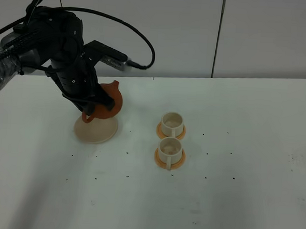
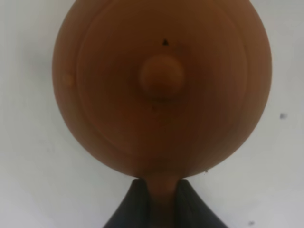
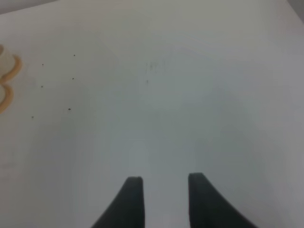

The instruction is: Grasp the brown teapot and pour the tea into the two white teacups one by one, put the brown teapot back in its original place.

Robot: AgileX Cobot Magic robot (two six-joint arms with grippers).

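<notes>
The brown teapot hangs tilted just over the back of the cream disc, its original place. My left gripper is shut on the teapot's loop handle. In the left wrist view the teapot fills the frame from above, lid on, with the handle pinched in the gripper between two dark fingers. The two white teacups stand on orange coasters to the right, pale inside. No tea shows. My right gripper is open over bare table, out of the high view.
The white table carries scattered small dark specks. An orange coaster edge shows at the side of the right wrist view. A black cable loops above the left arm near the back wall.
</notes>
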